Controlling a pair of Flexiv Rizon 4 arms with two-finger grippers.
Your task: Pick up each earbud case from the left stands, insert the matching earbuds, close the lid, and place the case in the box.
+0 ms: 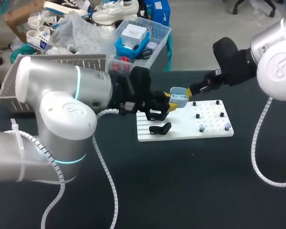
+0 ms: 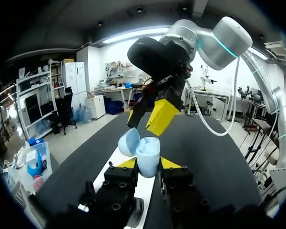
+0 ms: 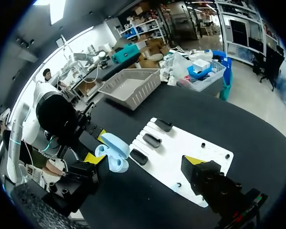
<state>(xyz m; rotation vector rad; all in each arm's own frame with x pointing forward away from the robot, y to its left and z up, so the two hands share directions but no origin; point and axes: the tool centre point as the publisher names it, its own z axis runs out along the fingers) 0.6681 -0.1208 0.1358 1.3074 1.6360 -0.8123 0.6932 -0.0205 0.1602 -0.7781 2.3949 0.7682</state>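
My left pincer (image 2: 148, 163) is gripping the pale blue earbud case (image 2: 148, 151) by its lower shell, with a yellow tip pressing on each side. It is holding the case in the air over one end of the white stand board (image 1: 186, 125). The lid (image 2: 127, 141) is standing open, tipped off to one side. My right pincer (image 1: 187, 90) is hanging just beside the case with its fingers spread wide and nothing showing between them. One yellow fingertip (image 2: 162, 117) is sitting right above the open shell. I cannot tell whether earbuds are lying inside. Two small bluish pieces (image 1: 200, 128) are sitting on the board's pegged half.

The two pincers are working very close together, so the main danger is probably a knock. A sideways push from the right finger could twist the smooth, rounded case in its narrow grip or pop it out onto the counter (image 1: 181, 181). Pressing on the lid off-line could strain the hinge or leave it half shut. The grey slatted box (image 1: 86, 59) is waiting well apart, on the left.
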